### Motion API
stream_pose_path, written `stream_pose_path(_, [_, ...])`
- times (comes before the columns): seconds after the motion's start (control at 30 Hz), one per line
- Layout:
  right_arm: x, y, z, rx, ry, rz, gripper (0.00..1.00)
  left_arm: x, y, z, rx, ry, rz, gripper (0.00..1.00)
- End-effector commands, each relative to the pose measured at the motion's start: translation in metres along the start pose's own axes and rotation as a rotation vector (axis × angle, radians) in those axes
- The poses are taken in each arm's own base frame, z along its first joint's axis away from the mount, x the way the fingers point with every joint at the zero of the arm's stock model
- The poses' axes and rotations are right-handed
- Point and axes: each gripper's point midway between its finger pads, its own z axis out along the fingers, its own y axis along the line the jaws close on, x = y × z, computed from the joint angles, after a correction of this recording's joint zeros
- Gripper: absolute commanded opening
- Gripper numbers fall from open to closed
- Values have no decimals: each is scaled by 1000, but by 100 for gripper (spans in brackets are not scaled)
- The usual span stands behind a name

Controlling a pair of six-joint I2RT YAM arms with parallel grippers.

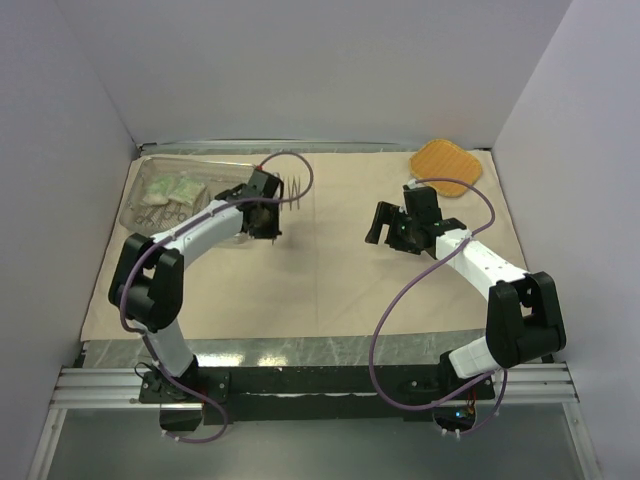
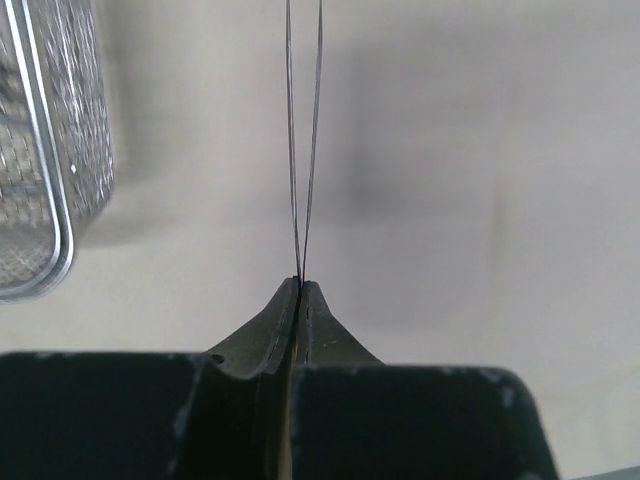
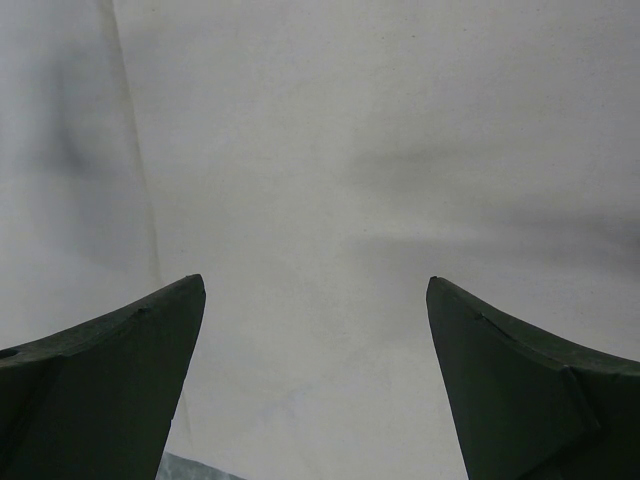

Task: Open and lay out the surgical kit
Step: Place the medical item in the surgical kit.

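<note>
The left gripper (image 2: 302, 290) has its jaws pressed together on the thin steel tweezers (image 2: 301, 270). Only the left wrist view shows this clearly: the two blades run away from the fingertips above the beige wrapping cloth (image 1: 330, 270), with the wire-mesh tray (image 2: 50, 200) just to the left. The right gripper (image 3: 315, 280) has its jaws wide apart, holding nothing, over bare cloth right of centre. The overhead view alone shows the tray at the cloth's far left corner with two green-white packets (image 1: 172, 188) inside, and the orange woven pad (image 1: 447, 160) at the far right corner.
</note>
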Motion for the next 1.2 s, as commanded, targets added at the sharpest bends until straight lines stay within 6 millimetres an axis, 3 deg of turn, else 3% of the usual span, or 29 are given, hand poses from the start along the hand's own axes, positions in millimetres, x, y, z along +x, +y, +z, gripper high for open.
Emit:
stream_pose_path(0.0, [-24, 9, -13, -18, -85, -18, 100, 13, 8, 8, -25, -41, -9, 4])
stream_pose_path(0.17, [-22, 7, -13, -11, -83, -16, 100, 27, 6, 30, -35, -28, 7, 4])
stream_pose_path(0.57, [-20, 5, -13, -7, -77, -20, 100, 26, -8, 55, -42, -17, -55, 4])
stream_pose_path(0.9, [-19, 5, -11, -7, -69, -25, 100, 32, -12, 68, -46, 19, -72, 6])
stream_pose_path(1.17, [-19, 7, -9, -11, -64, -23, 100, 39, -8, 66, -69, 41, -68, 16])
